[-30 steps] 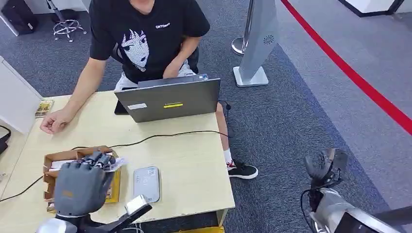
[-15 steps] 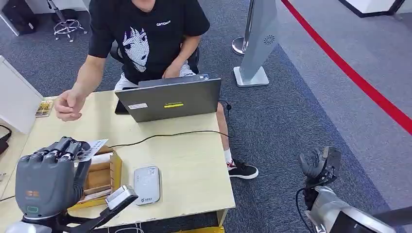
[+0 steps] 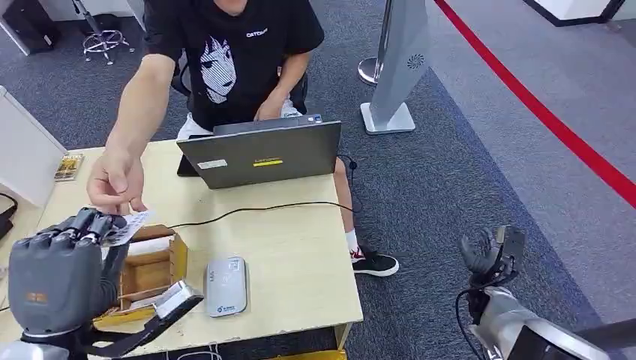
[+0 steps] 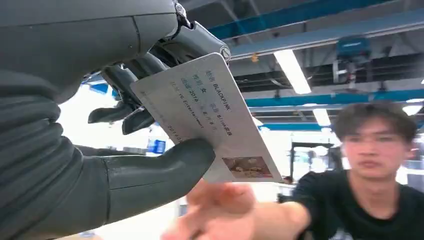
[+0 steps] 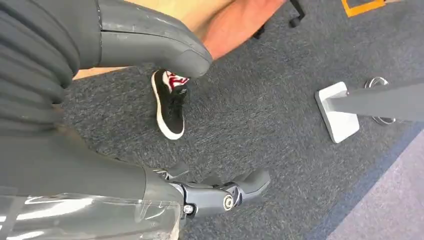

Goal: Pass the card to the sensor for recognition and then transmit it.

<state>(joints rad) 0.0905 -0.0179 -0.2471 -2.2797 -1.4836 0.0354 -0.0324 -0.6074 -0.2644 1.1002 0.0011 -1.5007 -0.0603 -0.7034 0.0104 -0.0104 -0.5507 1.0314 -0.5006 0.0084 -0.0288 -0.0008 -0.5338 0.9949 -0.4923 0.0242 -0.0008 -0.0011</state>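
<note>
Table [image 3: 300, 262]: pale wood, under and ahead of my left hand. Person [image 3: 232, 52] seated beyond it behind a grey laptop [image 3: 259, 154], one arm stretched toward me.

My left hand [image 3: 64, 266] is raised above the cardboard box [image 3: 154, 274], card [image 3: 129, 226] pinched between thumb and fingers (printed text and a small photo legible from the wrist camera). The person's hand [image 3: 116, 180] meets the card's far edge, just beyond my fingertips.

Card reader [image 3: 226, 285]: flat, grey, just right of the box.

My right hand [image 3: 491, 255] hangs off the table over the carpet, fingers apart, holding nothing.
</note>
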